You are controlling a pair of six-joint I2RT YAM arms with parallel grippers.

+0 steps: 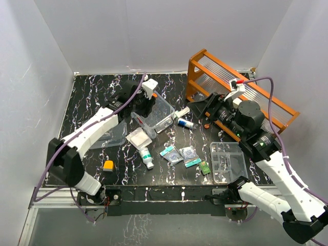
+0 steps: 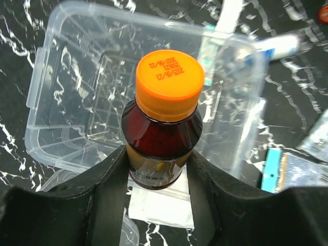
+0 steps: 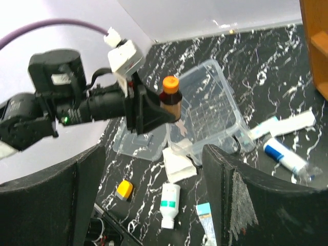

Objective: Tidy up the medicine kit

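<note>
The medicine kit's clear box (image 1: 163, 114) (image 2: 77, 97) (image 3: 218, 110) stands open and empty on the black marble table. My left gripper (image 1: 145, 106) (image 2: 158, 161) is shut on a brown bottle with an orange cap (image 2: 163, 128) (image 3: 170, 98), held upright above the box's edge. The clear lid (image 1: 111, 135) (image 3: 134, 146) lies flat to the left of the box. A clear compartment tray (image 1: 228, 162) sits at the front right. My right gripper (image 1: 203, 110) (image 3: 154, 156) hangs open and empty to the right of the box.
A white gauze packet (image 1: 139, 138), a white bottle with a green label (image 1: 146, 157) and a yellow block (image 1: 108, 165) lie in front of the box. A blue tube (image 1: 185, 123) and foil sachets (image 1: 188, 152) lie mid-table. The orange wooden rack (image 1: 205, 64) stands back right.
</note>
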